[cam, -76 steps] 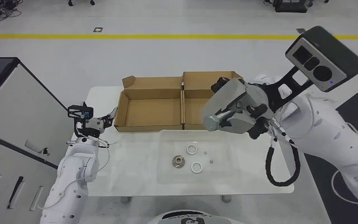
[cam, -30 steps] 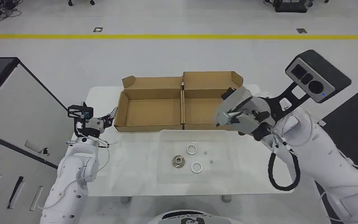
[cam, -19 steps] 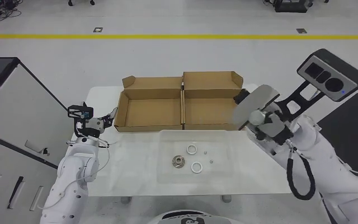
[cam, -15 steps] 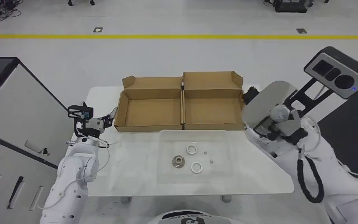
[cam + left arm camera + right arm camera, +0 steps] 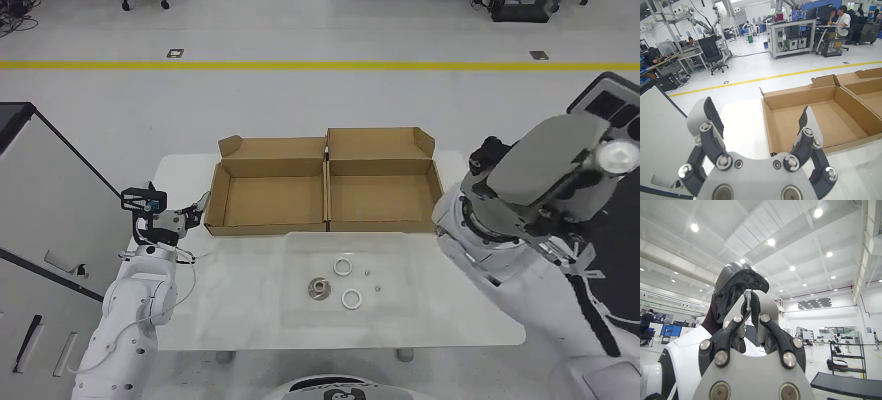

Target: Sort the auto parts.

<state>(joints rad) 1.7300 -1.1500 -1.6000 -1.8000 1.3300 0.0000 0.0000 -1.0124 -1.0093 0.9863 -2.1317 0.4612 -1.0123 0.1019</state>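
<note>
The step in hand seemed to be carrying one part to a box. The right gripper (image 5: pixel 750 303) was clamped on a threaded bolt (image 5: pixel 748 299), turned upward, well apart from the table (image 5: pixel 240 300). Next it would need to come down, probably over the right box (image 5: pixel 380 198), and let go. The left gripper (image 5: pixel 757 106) was spread wide, empty, beside the left box (image 5: pixel 810 121). The white rings (image 5: pixel 343 267) lay in the shallow tray on the table.

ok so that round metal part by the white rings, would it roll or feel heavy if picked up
The metal part appears to lie flat on its wide face, so a nudge would probably slide it, not roll it. It looks like solid metal: likely stiff and heavy for its size. Bare metal may also slip in a pinch.
</note>
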